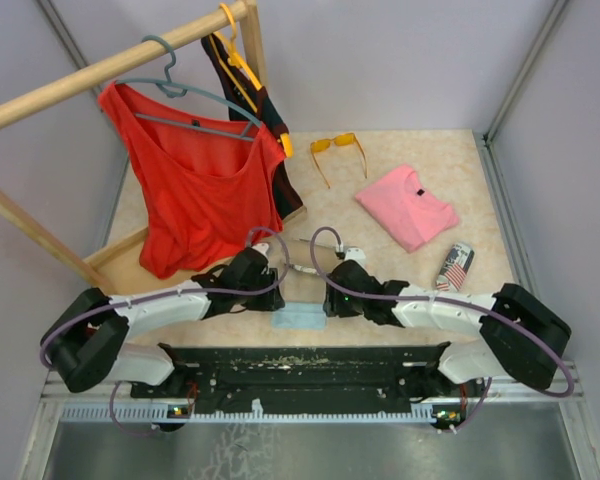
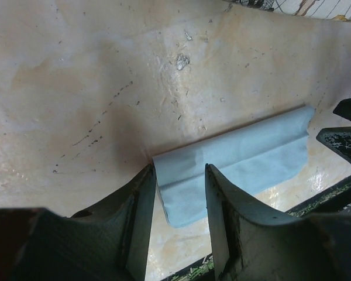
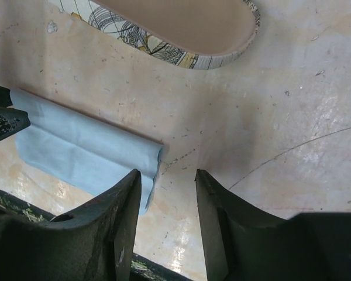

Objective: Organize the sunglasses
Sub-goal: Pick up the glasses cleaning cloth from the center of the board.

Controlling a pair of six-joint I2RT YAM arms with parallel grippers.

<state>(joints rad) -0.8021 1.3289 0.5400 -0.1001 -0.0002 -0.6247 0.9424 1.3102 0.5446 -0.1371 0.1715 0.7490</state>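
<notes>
We see the orange sunglasses [image 1: 338, 150] at the far side of the table [image 1: 460, 160], arms unfolded, well apart from both arms, w/ a pink folded shirt [image 1: 408, 205] near them on the right. They are in no case and no gripper is near them. The 2nd pair, the greyish one, we cannot find for sure: in the top view sth thin shows between the two wrists, but it is too small to tell.

Close to the arm bases lies a light-blue cloth [image 2: 240, 158], flat on the table. The left gripper [image 2: 178, 202] hangs over one end of it, jaws apart, the cloth's corner between the fingers but not pinched. The right gripper [image 3: 168, 205] is at the other end, also w/ jaws apart and the cloth's end reaching in between them; the cloth's edge is just beside one finger. Beyond it lies a patterned case [image 3: 181, 41], open, and the part we see has nothing in it.

So we judge the task is at an early stage: no pair is stored, approx. all the work is left.
</notes>
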